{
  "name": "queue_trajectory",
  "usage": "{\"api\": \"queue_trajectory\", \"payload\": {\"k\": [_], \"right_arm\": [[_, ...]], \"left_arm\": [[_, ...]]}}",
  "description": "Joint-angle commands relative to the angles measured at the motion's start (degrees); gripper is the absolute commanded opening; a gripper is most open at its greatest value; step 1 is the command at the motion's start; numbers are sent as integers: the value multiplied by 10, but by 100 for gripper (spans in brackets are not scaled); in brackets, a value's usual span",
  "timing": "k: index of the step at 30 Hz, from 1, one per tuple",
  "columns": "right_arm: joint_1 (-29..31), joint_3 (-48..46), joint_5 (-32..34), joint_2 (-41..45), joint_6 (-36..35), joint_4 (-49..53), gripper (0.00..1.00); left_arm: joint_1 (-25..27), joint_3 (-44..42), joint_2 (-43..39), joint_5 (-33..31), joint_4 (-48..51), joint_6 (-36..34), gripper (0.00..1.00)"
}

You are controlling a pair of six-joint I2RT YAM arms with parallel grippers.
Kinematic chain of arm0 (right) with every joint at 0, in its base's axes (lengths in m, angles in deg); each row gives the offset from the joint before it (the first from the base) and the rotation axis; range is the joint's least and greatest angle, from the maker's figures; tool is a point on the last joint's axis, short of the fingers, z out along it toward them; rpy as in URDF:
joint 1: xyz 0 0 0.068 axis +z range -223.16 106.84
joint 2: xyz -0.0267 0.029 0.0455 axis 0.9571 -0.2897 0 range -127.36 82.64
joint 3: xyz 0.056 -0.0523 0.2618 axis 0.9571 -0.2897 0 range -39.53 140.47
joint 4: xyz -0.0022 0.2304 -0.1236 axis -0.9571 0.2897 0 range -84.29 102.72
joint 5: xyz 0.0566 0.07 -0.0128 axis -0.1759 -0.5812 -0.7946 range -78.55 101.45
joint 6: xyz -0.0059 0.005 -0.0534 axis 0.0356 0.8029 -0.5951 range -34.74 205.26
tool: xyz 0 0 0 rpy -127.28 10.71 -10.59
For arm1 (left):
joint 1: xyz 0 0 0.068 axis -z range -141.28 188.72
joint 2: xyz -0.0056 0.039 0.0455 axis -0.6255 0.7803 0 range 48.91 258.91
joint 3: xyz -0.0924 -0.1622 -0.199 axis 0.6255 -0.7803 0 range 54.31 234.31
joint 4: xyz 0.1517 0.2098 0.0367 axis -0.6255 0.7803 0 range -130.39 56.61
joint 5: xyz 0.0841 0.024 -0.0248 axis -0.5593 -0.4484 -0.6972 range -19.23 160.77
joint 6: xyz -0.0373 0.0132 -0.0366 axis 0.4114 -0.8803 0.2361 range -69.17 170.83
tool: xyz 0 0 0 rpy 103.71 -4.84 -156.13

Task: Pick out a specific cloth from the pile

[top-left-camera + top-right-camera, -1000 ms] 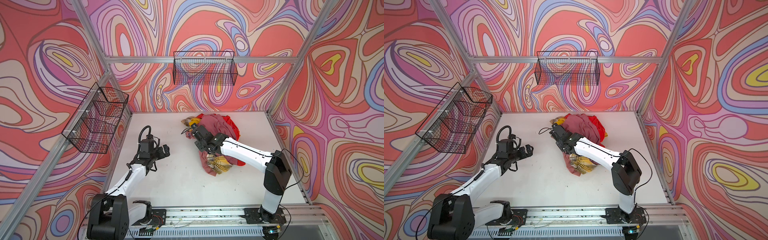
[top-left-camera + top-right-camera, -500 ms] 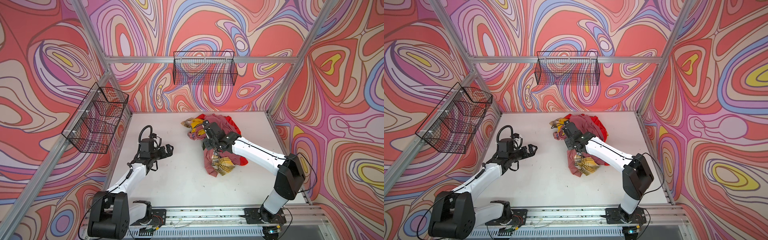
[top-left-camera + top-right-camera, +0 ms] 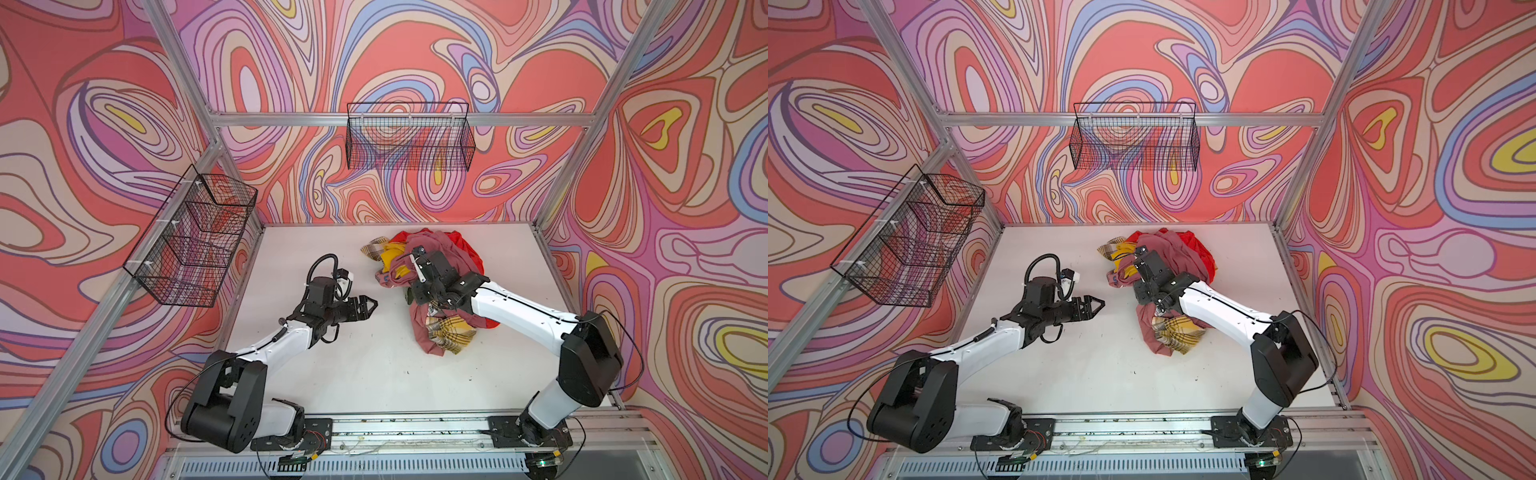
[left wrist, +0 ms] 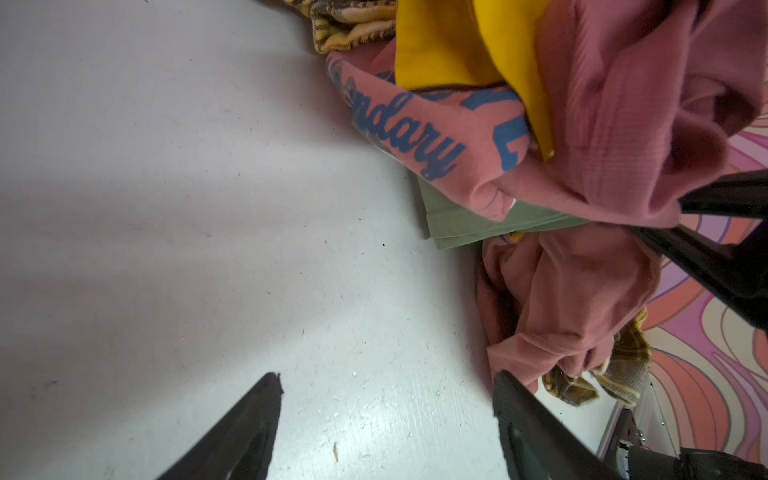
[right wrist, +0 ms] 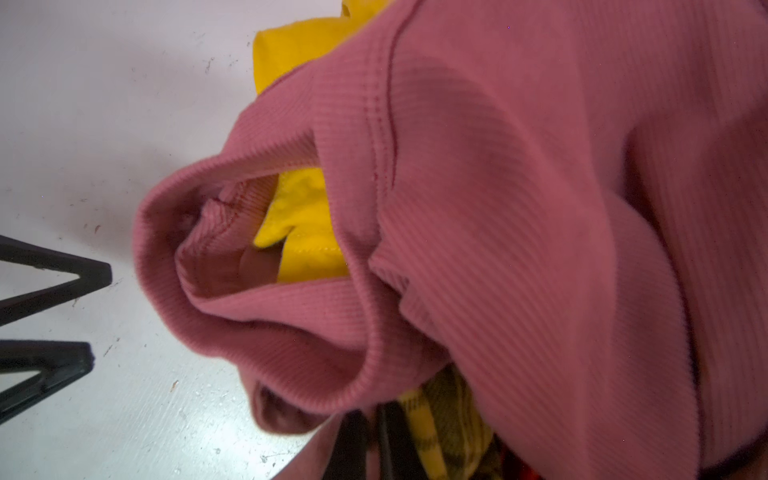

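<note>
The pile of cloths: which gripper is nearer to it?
Right. The right gripper is in the pile, among its folds; the left gripper hangs open over the table beside it, not touching.

Two white robot arms with black joints, seen from above.
The left arm (image 3: pixel 270 345) and right arm (image 3: pixel 519 311) have smooth white shells, bulky black elbow housings and thin black cables; the fingers (image 4: pixel 249 428) are black and pointed.

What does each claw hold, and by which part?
Left claw: open, nothing. Right claw: shut amid the pile; whether it pinches anything cannot be told.
</note>
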Motion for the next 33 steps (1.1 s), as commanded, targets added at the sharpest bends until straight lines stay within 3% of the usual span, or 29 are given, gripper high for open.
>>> {"api": "queue_trajectory", "payload": {"k": [1,11,19,26,29,33], "right_arm": [[-5,-10,-1,27,1,-38,0],[-22,-44,-30,38,-10,-83,0],[-24,-56,-46,26,-16,-103,0],[-24,-70,-49,34,-22,-116,0],[-25,-68,-49,31,-22,-116,0],[-25,-72,-41,31,-18,-123,4]], "left_arm": [[3,-6,3,-13,-97,70,81],[31,42,96,-14,-191,184,79],[47,68,137,-32,-234,232,75],[53,79,159,-49,-251,263,66],[58,86,162,-57,-253,266,56],[61,100,173,-35,-253,265,27]]}}
